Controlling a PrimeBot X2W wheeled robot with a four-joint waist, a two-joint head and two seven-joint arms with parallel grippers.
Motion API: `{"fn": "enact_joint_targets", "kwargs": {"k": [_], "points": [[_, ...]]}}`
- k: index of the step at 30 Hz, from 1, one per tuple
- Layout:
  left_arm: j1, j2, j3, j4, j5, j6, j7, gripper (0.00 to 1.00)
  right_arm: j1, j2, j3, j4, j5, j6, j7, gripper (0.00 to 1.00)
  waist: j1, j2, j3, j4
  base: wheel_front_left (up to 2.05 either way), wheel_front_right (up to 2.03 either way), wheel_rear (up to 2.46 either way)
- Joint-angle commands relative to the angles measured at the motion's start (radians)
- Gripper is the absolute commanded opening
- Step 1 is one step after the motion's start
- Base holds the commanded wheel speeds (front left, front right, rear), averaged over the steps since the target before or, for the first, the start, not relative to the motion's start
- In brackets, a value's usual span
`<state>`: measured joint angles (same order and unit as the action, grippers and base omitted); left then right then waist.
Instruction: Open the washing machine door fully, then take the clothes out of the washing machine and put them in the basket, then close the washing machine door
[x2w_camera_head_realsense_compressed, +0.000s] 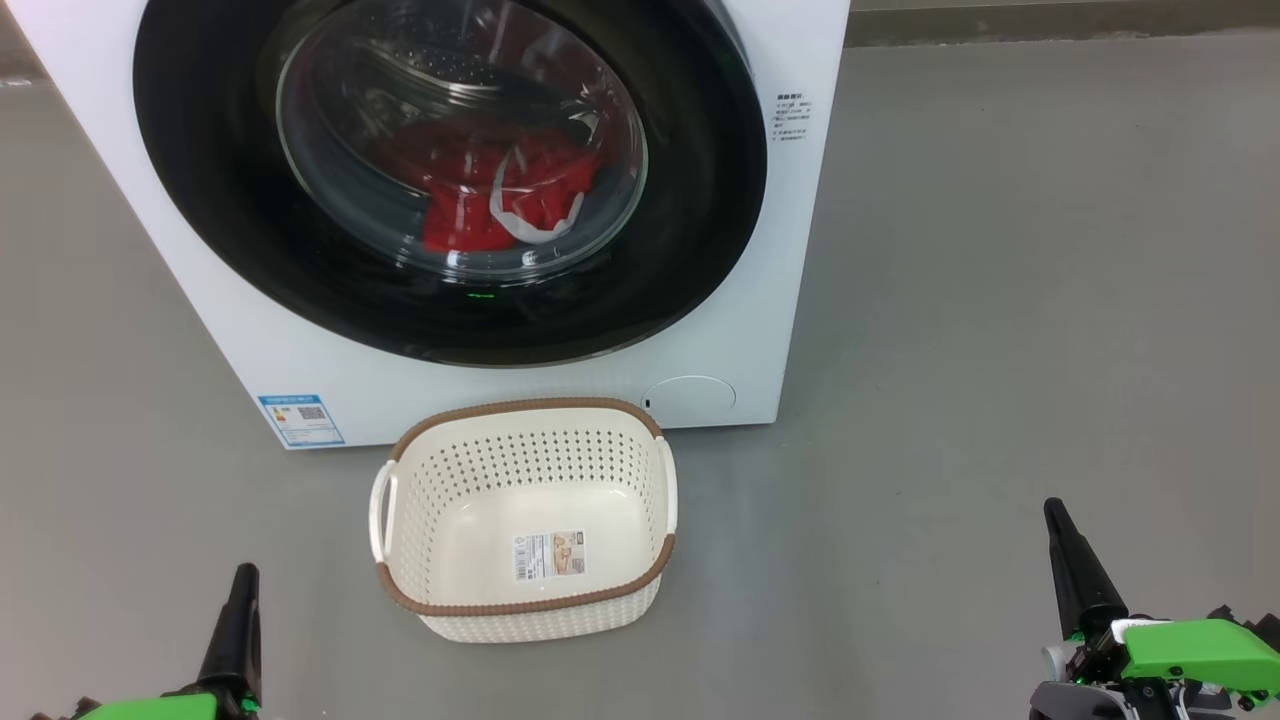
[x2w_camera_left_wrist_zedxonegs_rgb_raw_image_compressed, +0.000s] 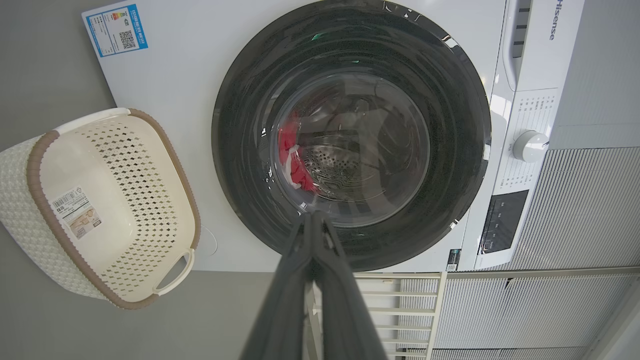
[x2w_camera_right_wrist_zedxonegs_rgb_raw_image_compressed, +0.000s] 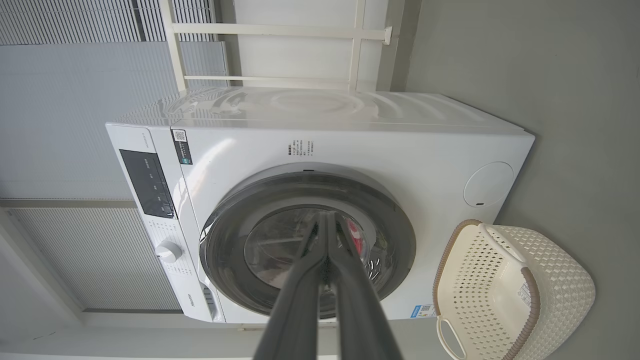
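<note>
— Left gripper (x2w_camera_head_realsense_compressed: 243, 578), item one: long dark fingers pressed together, pinching nothing, low at my near left. Right gripper (x2w_camera_head_realsense_compressed: 1053, 512), item two: same condition, pressed together on nothing, at my near right. Both well apart from everything else listed.

— Noted. Washing machine door?

— Washing machine door (x2w_camera_head_realsense_compressed: 400, 310), item three: round, glossy black, sitting flush against the washing machine (x2w_camera_head_realsense_compressed: 200, 330) on the far side. Shut. Opening step: not done.

— Clothes?

— Clothes (x2w_camera_head_realsense_compressed: 470, 195), item four: red, with a white band, lying low in the drum behind the door's glass. Quantity removed: none, as far as I can see.

— Basket?

— Basket (x2w_camera_head_realsense_compressed: 520, 605), item five: cream, brown rim, standing upright on the grey floor (x2w_camera_head_realsense_compressed: 1000, 300) just on the near side of the machine's front. It sits between my two grippers and farther off than both. Contents: a label sticker on its bottom, no clothing.

— So the tally?

— Done: nothing that shows. Left, by my reckoning: swing the door fully open, lift the clothes out into the basket, shut the door. I judge myself at the very start, with the door as the first entry to clear.
</note>
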<state>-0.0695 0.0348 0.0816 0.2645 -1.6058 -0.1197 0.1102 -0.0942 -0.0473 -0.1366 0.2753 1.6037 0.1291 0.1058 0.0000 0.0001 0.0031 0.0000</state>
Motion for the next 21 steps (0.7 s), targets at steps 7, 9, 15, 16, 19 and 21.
{"fn": "enact_joint_targets", "kwargs": {"k": [7,9,15,16,19,21], "points": [[-0.038,0.015,0.032,-0.020,-0.003,-0.011,0.003,0.00,-0.014,-0.003,0.023,-0.031,0.005,0.002,0.007,0.00,0.0000,-0.0001,0.000,0.000,0.00,0.00,0.00],[-0.038,0.015,0.032,-0.020,-0.003,-0.011,0.003,0.00,-0.014,-0.003,0.023,-0.031,0.005,0.002,0.007,0.00,0.0000,-0.0001,0.000,0.000,0.00,0.00,0.00],[-0.038,0.015,0.032,-0.020,-0.003,-0.011,0.003,0.00,-0.014,-0.003,0.023,-0.031,0.005,0.002,0.007,0.00,0.0000,-0.0001,0.000,0.000,0.00,0.00,0.00],[-0.038,0.015,0.032,-0.020,-0.003,-0.011,0.003,0.00,-0.014,-0.003,0.023,-0.031,0.005,0.002,0.007,0.00,0.0000,-0.0001,0.000,0.000,0.00,0.00,0.00],[-0.038,0.015,0.032,-0.020,-0.003,-0.011,0.003,0.00,-0.014,-0.003,0.023,-0.031,0.005,0.002,0.007,0.00,0.0000,-0.0001,0.000,0.000,0.00,0.00,0.00],[-0.038,0.015,0.032,-0.020,-0.003,-0.011,0.003,0.00,-0.014,-0.003,0.023,-0.031,0.005,0.002,0.007,0.00,0.0000,-0.0001,0.000,0.000,0.00,0.00,0.00]]}}
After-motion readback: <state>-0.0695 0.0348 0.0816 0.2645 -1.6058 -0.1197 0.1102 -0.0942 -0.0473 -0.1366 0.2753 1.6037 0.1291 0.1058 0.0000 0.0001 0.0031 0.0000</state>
